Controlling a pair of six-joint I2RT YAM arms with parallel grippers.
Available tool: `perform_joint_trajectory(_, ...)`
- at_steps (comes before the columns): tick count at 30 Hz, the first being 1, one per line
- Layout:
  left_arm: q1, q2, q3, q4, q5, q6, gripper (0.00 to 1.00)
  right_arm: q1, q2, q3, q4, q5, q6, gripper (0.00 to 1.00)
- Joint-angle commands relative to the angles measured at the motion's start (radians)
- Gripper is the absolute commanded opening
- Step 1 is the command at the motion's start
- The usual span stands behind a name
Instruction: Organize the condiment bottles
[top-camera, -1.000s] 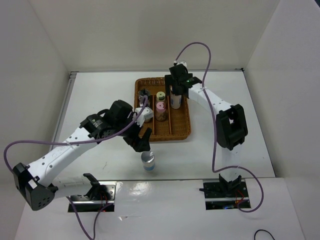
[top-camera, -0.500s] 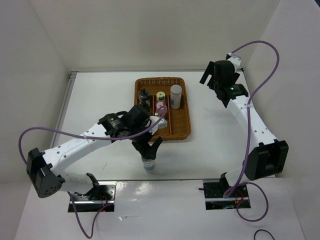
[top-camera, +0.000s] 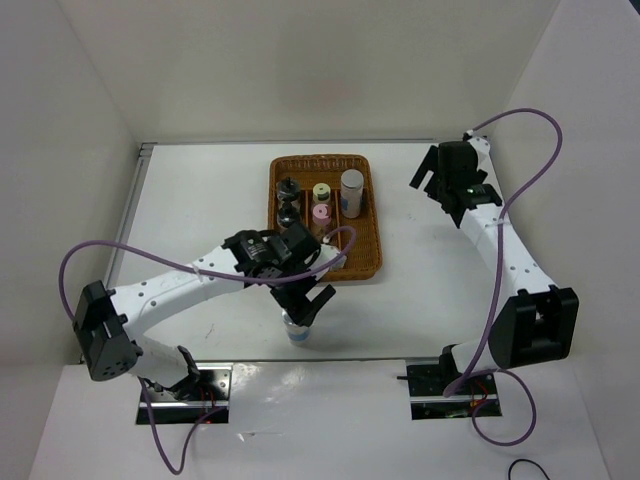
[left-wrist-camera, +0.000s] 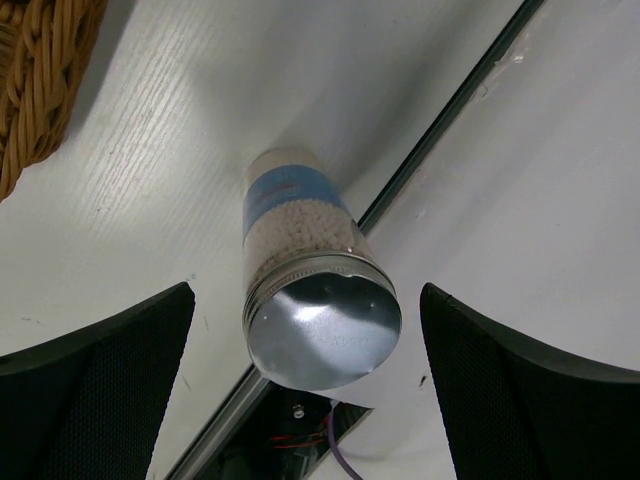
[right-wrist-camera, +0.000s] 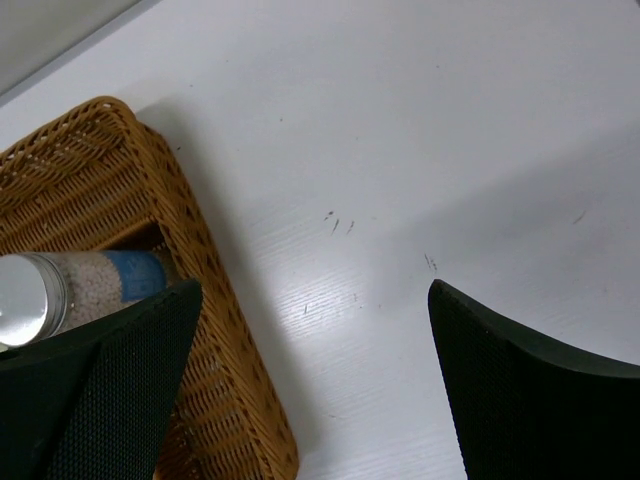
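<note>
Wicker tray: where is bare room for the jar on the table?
Brown wicker divided tray: right compartment is bare nearward of the silver-capped clear jar. Far half crowded; left arm overhangs the near-left part.

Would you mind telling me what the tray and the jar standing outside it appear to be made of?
The tray: woven wicker, matte brown, its weave shows. The jar: clear body, glass or plastic, granules visible inside; cap looks like shiny metal.

White arm links (top-camera: 170, 290), black joints (top-camera: 540, 325), purple cables (top-camera: 100, 262)
</note>
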Motion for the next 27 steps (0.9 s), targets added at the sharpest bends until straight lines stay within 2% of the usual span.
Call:
perform_joint_trajectory(1,-0.033,0.036,0.032,-0.025,-0.047,-0.031,0.99,-0.024,-0.051,0.003,0.031,-0.017,0.015,0.98)
perform_joint_trajectory(9,-0.042,0.046,0.032,-0.037,-0.113,-0.06,0.99,-0.045,-0.051,-0.006,0.031,-0.037,0.015,0.98)
perform_joint_trajectory(14,-0.042,0.067,0.032,-0.046,-0.113,-0.069,0.78,-0.055,-0.051,-0.006,0.031,-0.046,0.015,0.98)
perform_joint_trajectory(15,-0.042,0.078,0.032,-0.046,-0.122,-0.069,0.71,-0.055,-0.051,-0.006,0.031,-0.046,0.015,0.98)
perform_joint_trajectory(18,-0.042,0.078,0.032,-0.046,-0.123,-0.069,0.63,-0.055,-0.051,-0.006,0.031,-0.046,0.015,0.98)
perform_joint_trajectory(19,-0.042,0.078,0.032,-0.046,-0.135,-0.069,0.56,-0.055,-0.051,-0.006,0.031,-0.046,0.015,0.98)
perform_joint_trajectory(22,-0.042,0.078,0.043,-0.056,-0.135,-0.079,0.45,-0.064,-0.051,-0.006,0.031,-0.046,0.015,0.98)
perform_joint_trajectory(27,-0.042,0.066,0.141,-0.065,-0.09,-0.088,0.4,-0.064,-0.042,-0.006,0.04,-0.046,0.015,0.98)
